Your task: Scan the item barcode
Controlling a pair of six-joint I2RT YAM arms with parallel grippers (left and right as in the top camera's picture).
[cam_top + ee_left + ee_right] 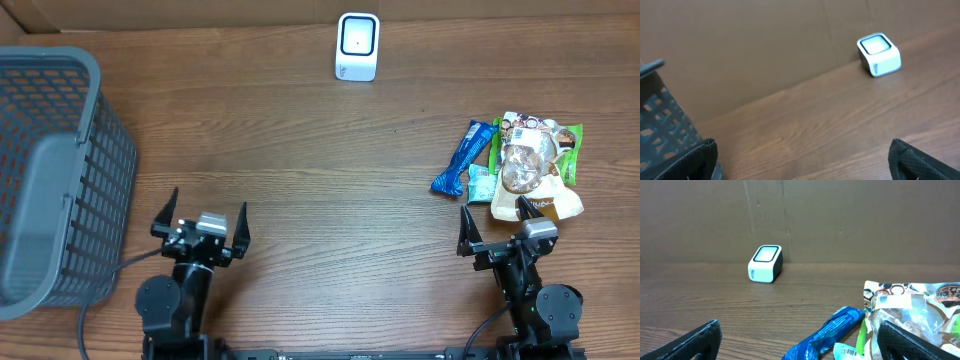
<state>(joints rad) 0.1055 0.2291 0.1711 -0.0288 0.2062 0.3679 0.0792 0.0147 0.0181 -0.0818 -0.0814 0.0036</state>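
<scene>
A white barcode scanner [357,46] [880,54] [765,263] stands at the table's far edge, screen up. At the right lies a pile of items: a blue wrapper [463,157] [827,332], a clear snack bag [530,170] [912,312] with a printed label, a small teal packet [480,183] [846,352] showing a barcode, and a green packet [567,140]. My right gripper [495,215] [800,342] is open just in front of the pile, its right finger over the bag's near edge, holding nothing. My left gripper [207,207] [802,162] is open over bare wood at the near left.
A grey mesh basket [50,170] [660,125] fills the left side, close to the left arm. A cardboard wall [840,215] backs the table behind the scanner. Bare wood [330,180] lies between the two arms.
</scene>
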